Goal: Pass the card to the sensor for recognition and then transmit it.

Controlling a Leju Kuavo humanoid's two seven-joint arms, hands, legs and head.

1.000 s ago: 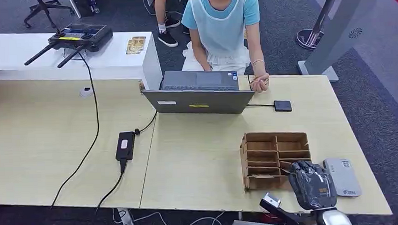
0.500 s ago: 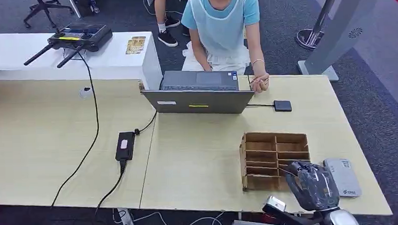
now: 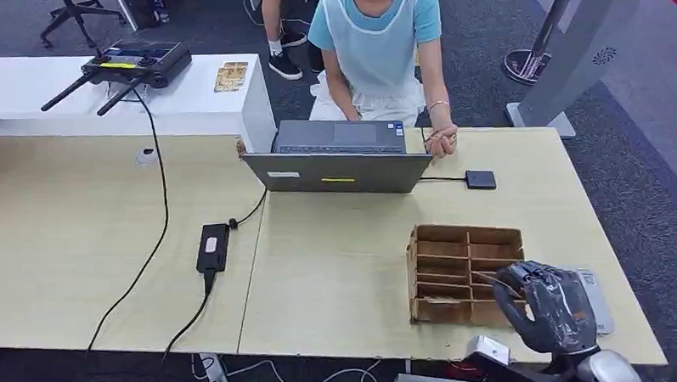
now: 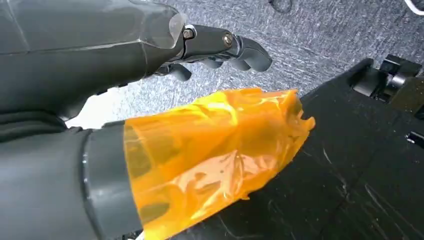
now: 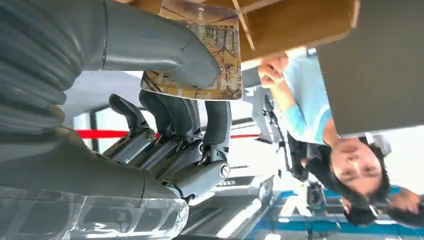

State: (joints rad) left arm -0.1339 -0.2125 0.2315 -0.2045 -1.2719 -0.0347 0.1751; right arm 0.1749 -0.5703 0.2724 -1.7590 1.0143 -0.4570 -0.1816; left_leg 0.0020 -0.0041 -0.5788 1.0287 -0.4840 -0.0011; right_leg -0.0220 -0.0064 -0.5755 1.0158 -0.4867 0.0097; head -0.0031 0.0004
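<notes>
Tan, picture-printed card [image 5: 210,55] in right hand [image 5: 165,95]

Desk [image 3: 82,251] w/ laptop [image 3: 339,170], divider box [image 3: 465,271]

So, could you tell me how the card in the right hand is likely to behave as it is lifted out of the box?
The card looks thin, flat and unbent under the right hand's thumb, so probably stiff and light. Its printed face may be glossy and could slip. It is near the cardboard box's dividers and might catch.
</notes>
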